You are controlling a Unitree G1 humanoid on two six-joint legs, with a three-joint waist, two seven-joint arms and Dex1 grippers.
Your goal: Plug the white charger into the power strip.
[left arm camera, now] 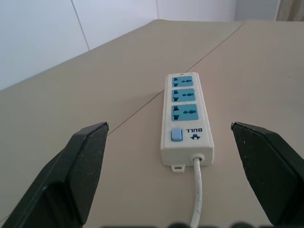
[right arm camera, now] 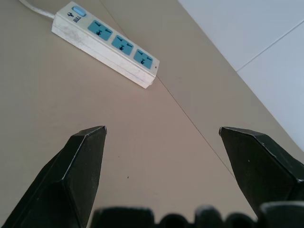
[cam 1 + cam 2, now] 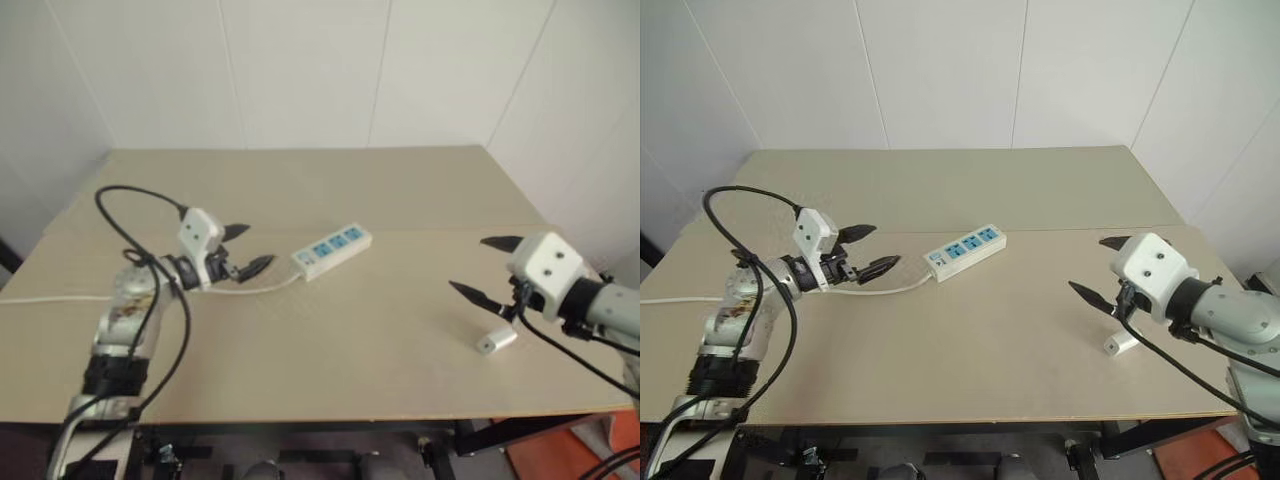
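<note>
The power strip [image 3: 332, 250] lies near the middle of the table, a white bar with three blue sockets, its thin white cord [image 3: 250, 289] running off to the left. My left gripper [image 3: 243, 250] hovers open just left of the strip's cord end, pointing at it, with nothing between the fingers. The white charger [image 3: 496, 341] lies on the table at the right, near the front edge. Above and just behind it my right gripper [image 3: 487, 268] stands open and empty. From the left wrist, the power strip [image 1: 186, 117] sits straight ahead between the fingers.
The beige table [image 3: 330, 190] has a seam across its middle. White walls stand close behind and to the right. A black cable [image 3: 140, 200] loops over my left arm. The table's front edge [image 3: 330, 412] runs just below the charger.
</note>
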